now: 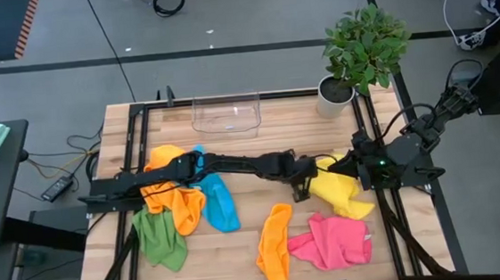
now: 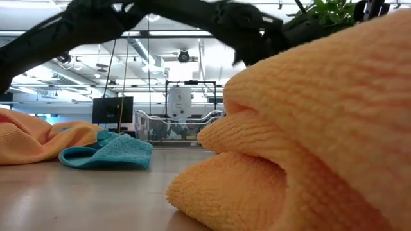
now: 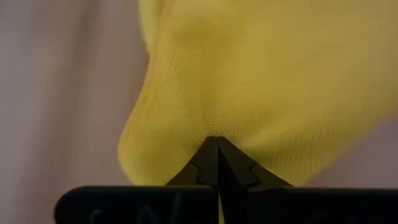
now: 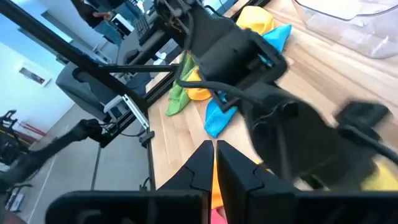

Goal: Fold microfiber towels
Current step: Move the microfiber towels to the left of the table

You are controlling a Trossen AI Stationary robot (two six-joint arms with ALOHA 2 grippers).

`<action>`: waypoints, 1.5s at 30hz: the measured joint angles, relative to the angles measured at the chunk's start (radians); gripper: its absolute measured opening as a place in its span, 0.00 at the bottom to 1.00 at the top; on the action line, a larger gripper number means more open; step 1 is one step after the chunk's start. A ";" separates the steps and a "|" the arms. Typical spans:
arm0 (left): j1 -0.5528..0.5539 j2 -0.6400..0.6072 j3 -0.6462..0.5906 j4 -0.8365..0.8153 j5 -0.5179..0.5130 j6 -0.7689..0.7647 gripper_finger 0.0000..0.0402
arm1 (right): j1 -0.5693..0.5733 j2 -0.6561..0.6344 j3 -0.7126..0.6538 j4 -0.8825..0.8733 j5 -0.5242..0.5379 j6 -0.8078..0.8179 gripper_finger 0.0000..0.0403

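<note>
Six crumpled microfiber towels spread over the slatted wooden worktop (image 1: 249,238) in the high view. At centre right, a bright yellow microfiber towel (image 1: 339,191), bunched and lumpy. Below it at lower right, a pink microfiber towel (image 1: 334,241) in a flat heap, and beside that a long orange microfiber towel (image 1: 275,250) running down to the bottom edge. At centre left, a heap: a blue microfiber towel (image 1: 219,205), an orange one (image 1: 184,208) and, at lower left, a green microfiber towel (image 1: 159,237).

Left gripper (image 1: 303,185) stretched across to the frame's centre, clenched on an edge of the yellow microfiber towel, with cloth puckered at the closed tips in the left wrist view (image 3: 217,140). Right gripper (image 1: 346,164) just beside the same cloth, pinched together; grip on the fabric not discernible.

Clear plastic tray (image 1: 226,115) at upper centre, potted green plant (image 1: 359,51) at upper right.

Low view mostly blocked by orange terry folds (image 2: 308,141). Heap at centre left partly covered by the left arm.
</note>
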 joint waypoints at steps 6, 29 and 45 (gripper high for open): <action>-0.040 -0.162 0.000 -0.185 -0.097 0.100 0.01 | 0.000 0.001 0.000 -0.004 0.000 -0.030 0.07; -0.303 -0.695 -1.212 0.906 0.193 -0.393 0.00 | -0.014 0.146 -0.001 -0.036 0.094 -0.051 0.07; -0.228 -0.605 -1.198 0.695 0.450 -0.358 0.00 | -0.129 0.145 -0.001 -0.032 0.066 -0.054 0.07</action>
